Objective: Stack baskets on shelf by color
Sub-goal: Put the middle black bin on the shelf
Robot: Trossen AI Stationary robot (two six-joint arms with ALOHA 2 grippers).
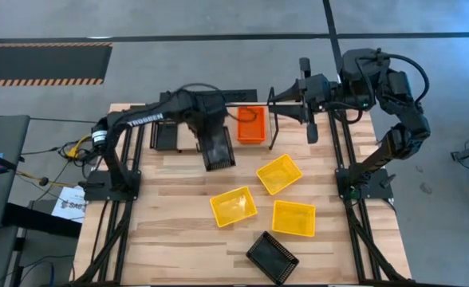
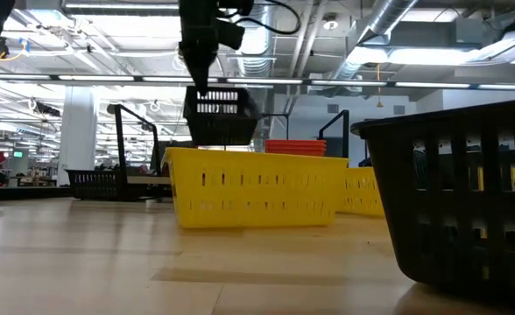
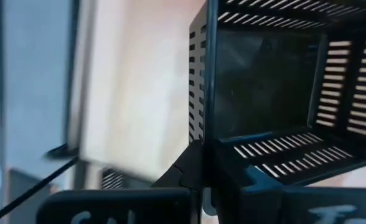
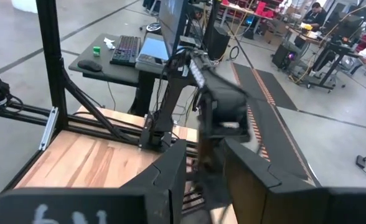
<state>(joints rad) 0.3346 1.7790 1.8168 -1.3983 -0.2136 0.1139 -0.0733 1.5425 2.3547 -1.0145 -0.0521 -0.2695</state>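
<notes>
The left end effector is closed on the rim of a black rectangular mesh-sided plastic basket, which hangs lifted off the light wooden plank table. In the left wrist view its dark fingers pinch one slotted wall of that basket, whose open inside faces the camera. In the low view the same basket hangs tilted in the air under the arm, above the things on the table.

Just beside this end effector, on the side toward the right arm, a red-orange mesh-sided plastic basket sits on the shelf, a black wire frame with upright end loops at the far edge of the table. On the end effector's other side, a second black basket rests by the shelf's other end.

Toward the table's near edge from the left end effector lie three yellow mesh-sided plastic baskets: one nearest, one farther out, and one beside that. Farther off again, near the table's front edge, a third black mesh-sided basket lies turned at an angle; it fills the right of the low view.

The right end effector waits in the air past the shelf's end, near the red-orange basket. Its fingers stand partly apart with nothing between them.
</notes>
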